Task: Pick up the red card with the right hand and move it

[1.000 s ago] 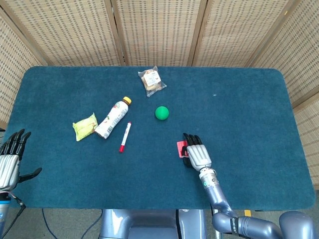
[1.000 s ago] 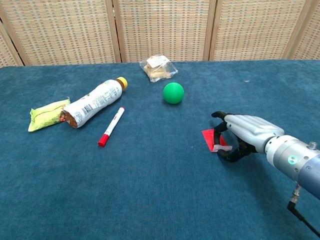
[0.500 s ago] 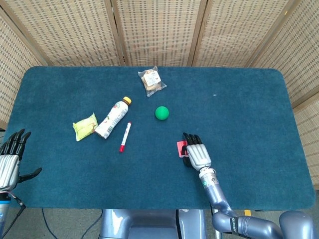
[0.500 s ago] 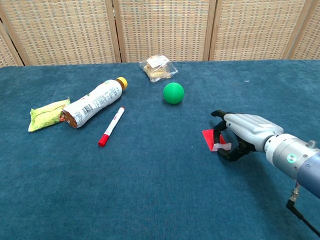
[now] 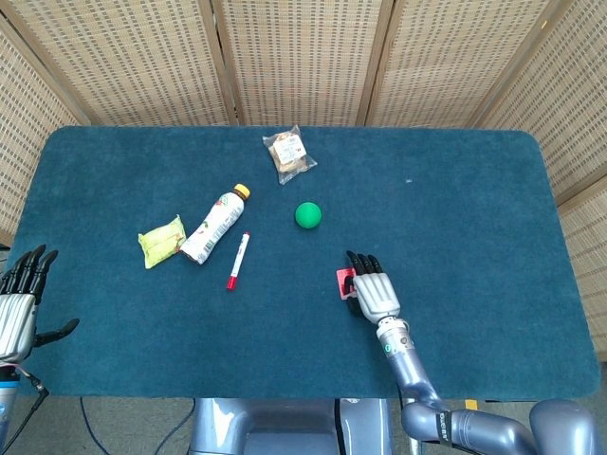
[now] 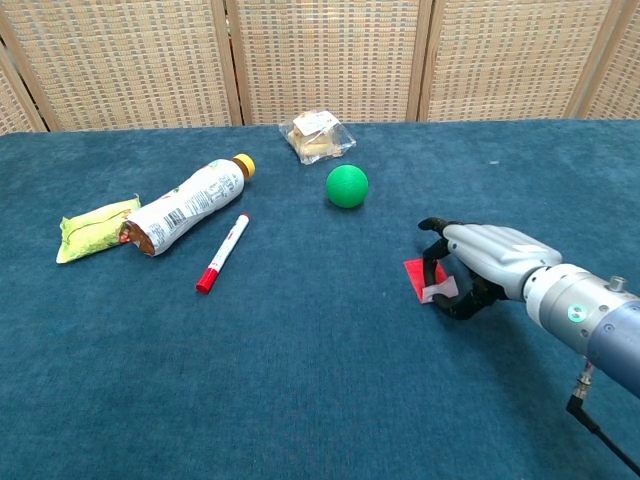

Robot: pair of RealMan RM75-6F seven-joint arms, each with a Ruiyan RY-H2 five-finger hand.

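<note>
Red card (image 6: 418, 276) under right robot hand (image 6: 478, 262)

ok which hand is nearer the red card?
Right. The right hand is curled over the red card, fingers on it. The left hand sits far off at the table's left edge.

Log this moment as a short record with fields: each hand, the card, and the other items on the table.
right hand: curled over the red card, fingers around it
red card: on the table, partly hidden under the fingers
left hand: off the table's near left edge, fingers spread, holding nothing
other items: green ball, red marker, bottle lying down, yellow packet, clear snack bag
</note>
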